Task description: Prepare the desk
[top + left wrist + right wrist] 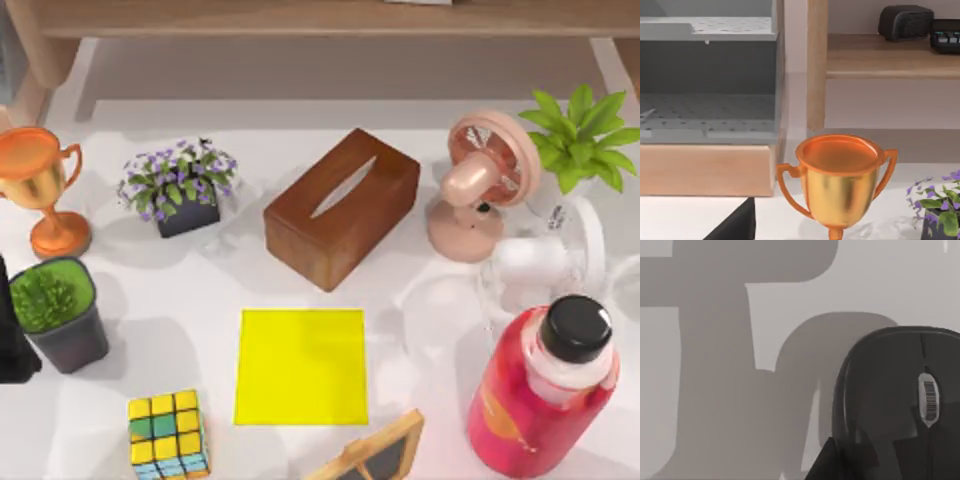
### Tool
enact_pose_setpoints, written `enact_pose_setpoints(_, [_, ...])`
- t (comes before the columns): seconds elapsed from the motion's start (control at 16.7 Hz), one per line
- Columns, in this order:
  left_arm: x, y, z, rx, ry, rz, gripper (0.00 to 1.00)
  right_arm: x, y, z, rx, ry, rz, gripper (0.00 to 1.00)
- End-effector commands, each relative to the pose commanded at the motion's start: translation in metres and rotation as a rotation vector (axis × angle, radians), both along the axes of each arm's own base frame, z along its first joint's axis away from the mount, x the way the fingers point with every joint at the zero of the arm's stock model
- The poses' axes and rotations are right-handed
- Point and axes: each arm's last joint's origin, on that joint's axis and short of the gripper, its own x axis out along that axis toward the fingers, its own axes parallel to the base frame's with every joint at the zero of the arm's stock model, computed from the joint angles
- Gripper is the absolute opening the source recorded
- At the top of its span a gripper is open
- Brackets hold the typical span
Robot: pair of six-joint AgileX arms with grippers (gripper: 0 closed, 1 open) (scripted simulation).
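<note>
The desk [180,300] is a broad white tabletop crowded with objects. A small yellow square mat [301,366] lies flat near its front middle. My left arm [12,340] is a dark shape at the desk's left edge, beside a green plant in a dark pot [55,312]. My right arm [540,262] is out of the top view. In the right wrist view a black mouse [890,390] lies on the white surface close below. The left wrist view faces a copper trophy [840,182].
A wooden tissue box [342,207] lies behind the mat. Purple flowers [180,185] and the trophy [40,185] stand at the back left, a leafy plant [580,135] at the back right. A colour cube [168,433] and a framed board [375,455] sit at the front. A wooden shelf [320,18] runs along the back.
</note>
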Motion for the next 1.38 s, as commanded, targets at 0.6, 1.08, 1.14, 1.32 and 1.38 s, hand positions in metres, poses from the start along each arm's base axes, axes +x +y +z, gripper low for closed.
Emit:
enact_pose_setpoints(0.6, [0.0, 0.0, 0.0, 0.0, 0.0, 0.0, 1.0, -0.045, 0.093, 0.143, -0.003, -0.179, -0.051, 0.0])
enact_pose_setpoints(1.08, [0.0, 0.0, 0.0, 0.0, 0.0, 0.0, 1.0, -0.08, 0.273, 0.162, 0.099, -0.217, 0.074, 0.0])
enact_pose_setpoints(1.14, [0.0, 0.0, 0.0, 0.0, 0.0, 0.0, 1.0, -0.086, 0.298, 0.158, 0.112, -0.209, 0.096, 0.0])
enact_pose_setpoints(1.32, [0.0, 0.0, 0.0, 0.0, 0.0, 0.0, 1.0, -0.109, 0.372, 0.135, 0.138, -0.17, 0.162, 0.0])
enact_pose_setpoints(1.38, [0.0, 0.0, 0.0, 0.0, 0.0, 0.0, 1.0, -0.119, 0.395, 0.125, 0.142, -0.154, 0.182, 0.0])
